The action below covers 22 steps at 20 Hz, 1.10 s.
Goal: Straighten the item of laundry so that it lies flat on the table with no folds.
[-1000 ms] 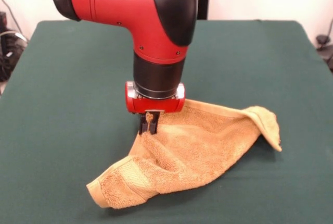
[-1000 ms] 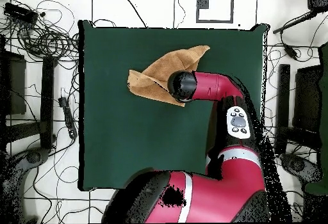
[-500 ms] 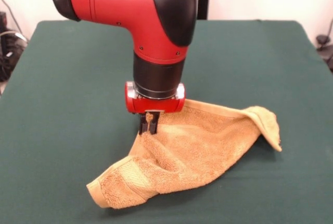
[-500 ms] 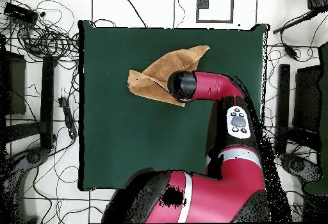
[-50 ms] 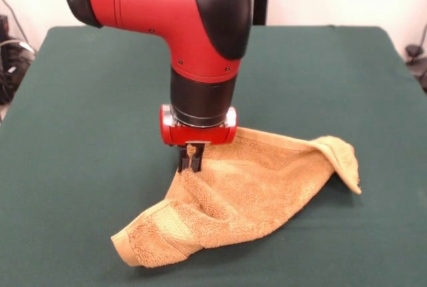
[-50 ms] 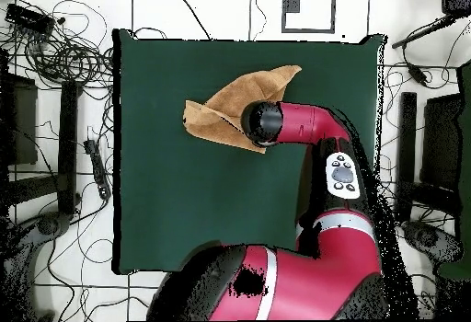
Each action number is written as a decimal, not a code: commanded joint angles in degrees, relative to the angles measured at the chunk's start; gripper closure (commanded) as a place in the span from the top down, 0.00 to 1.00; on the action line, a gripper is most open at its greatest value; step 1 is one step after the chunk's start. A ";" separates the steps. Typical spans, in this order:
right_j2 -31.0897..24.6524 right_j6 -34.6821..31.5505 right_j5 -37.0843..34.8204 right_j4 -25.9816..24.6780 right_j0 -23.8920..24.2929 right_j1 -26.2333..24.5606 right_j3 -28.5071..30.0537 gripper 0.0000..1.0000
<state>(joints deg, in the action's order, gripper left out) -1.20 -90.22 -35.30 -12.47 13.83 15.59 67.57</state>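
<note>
The towel (image 5: 247,190) lies crumpled on the table (image 5: 87,100), not flat. In the front view it occupies the lower centre of the table surface, extending from about 7 o'clock to 3 o'clock of the picture centre. One corner, carrying the flat woven band, rests on the cloth at the 7 o'clock end. The opposite corner is folded over and droops at the 3 o'clock end. The middle of the towel rises in a ridge toward the gripper.

The gripper (image 5: 191,160) points straight down from the red and black arm (image 5: 193,27). Its dark fingers are pressed together on a raised edge of the towel at the towel's 10 o'clock side. The jaws are clenched on the fabric, and the pinched edge stands slightly above the table.

In the overhead view the towel (image 6: 221,111) forms a roughly triangular shape in the upper half of the table (image 6: 184,208). One point reaches toward 1 o'clock and a blunt end sits at 9 o'clock. The wrist of the arm (image 6: 304,125) covers the towel's 5 o'clock edge, so the gripper itself is hidden in this view. Cables (image 6: 55,42) lie on the floor beyond the table at 10 o'clock.
</note>
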 commanded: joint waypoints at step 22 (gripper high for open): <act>-7.71 9.09 10.63 -19.09 17.13 -3.85 15.69 0.00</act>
<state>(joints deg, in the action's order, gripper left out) -8.97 -90.22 -24.91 -21.82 28.14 19.54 75.40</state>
